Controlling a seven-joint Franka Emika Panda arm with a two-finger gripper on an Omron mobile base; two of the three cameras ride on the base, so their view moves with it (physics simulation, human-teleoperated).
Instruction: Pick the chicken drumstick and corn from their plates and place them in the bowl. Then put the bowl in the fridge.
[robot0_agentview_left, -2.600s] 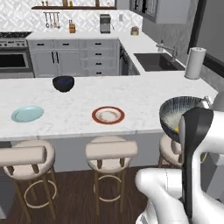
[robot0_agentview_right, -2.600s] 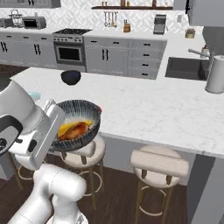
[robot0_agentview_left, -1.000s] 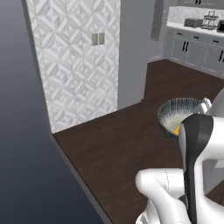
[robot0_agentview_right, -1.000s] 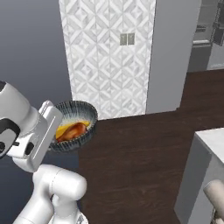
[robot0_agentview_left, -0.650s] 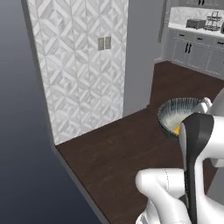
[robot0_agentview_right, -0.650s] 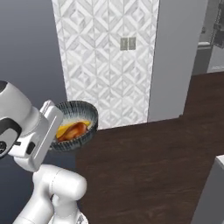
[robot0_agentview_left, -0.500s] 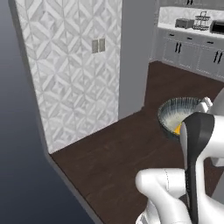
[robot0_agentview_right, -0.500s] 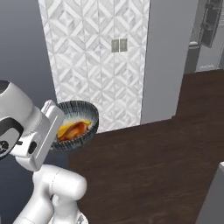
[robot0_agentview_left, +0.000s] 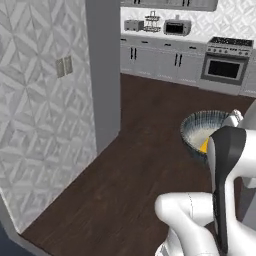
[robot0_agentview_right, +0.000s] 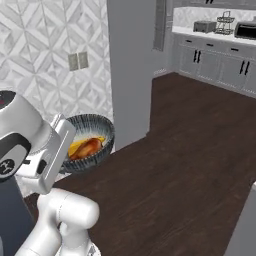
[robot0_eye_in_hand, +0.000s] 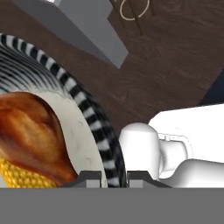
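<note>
The bowl (robot0_agentview_right: 92, 131), grey-blue with dark stripes outside and cream inside, hangs in the air in front of the arm, and the gripper (robot0_eye_in_hand: 114, 177) is shut on its rim. The chicken drumstick (robot0_agentview_right: 88, 148) lies inside it, and the yellow corn (robot0_agentview_right: 75, 147) lies beside and partly under it. In the hand view the bowl's rim (robot0_eye_in_hand: 98, 127) runs between the fingertips, with the drumstick (robot0_eye_in_hand: 30, 131) over the corn (robot0_eye_in_hand: 19, 177). The left base view shows the bowl (robot0_agentview_left: 202, 129) and a bit of corn (robot0_agentview_left: 204, 146) behind the arm. The plates are out of view. A tall grey unit (robot0_agentview_right: 131, 65) stands ahead; I cannot tell if it is the fridge.
A white patterned wall with a switch plate (robot0_agentview_left: 63, 66) fills the left. Grey cabinets (robot0_agentview_left: 155, 60) with a toaster and microwave (robot0_agentview_left: 175, 27) and a stove (robot0_agentview_left: 225, 67) line the far wall. Open dark wood floor (robot0_agentview_left: 145, 135) lies between. A counter corner (robot0_agentview_right: 247, 225) is at the right.
The whole picture has shifted: the base has turned, so the patterned wall slid left and the far cabinets and stove came into view. The bowl stays held the same way.
</note>
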